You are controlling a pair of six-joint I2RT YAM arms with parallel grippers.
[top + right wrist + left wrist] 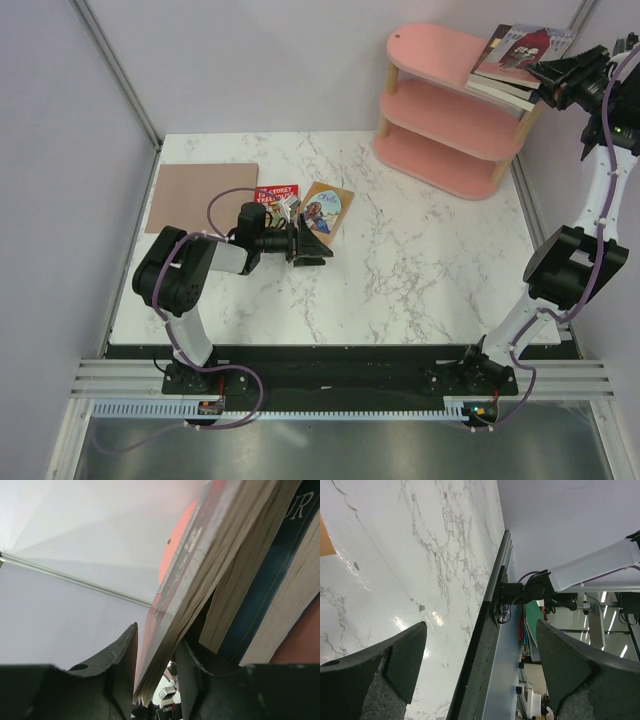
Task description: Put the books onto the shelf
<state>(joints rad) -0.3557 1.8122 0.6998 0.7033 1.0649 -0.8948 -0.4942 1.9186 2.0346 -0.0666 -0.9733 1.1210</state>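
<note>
Several books (520, 55) lie stacked on the right end of the pink shelf's (440, 100) top board. My right gripper (548, 80) is at the stack's near edge. In the right wrist view its jaws (157, 640) stand a little apart around the edge of the top book (210, 565), with a gap on each side. A dark blue book (265, 585) lies under it. A red book (275, 195) and a tan book (328, 208) lie on the marble table. My left gripper (300, 242) hovers just in front of them, turned sideways, open (480, 630) and empty.
A flat brown mat (203, 195) lies at the table's far left. Grey walls close in the sides and back. The shelf's two lower boards (455, 125) hold nothing. The black front rail (485, 645) runs along the near edge.
</note>
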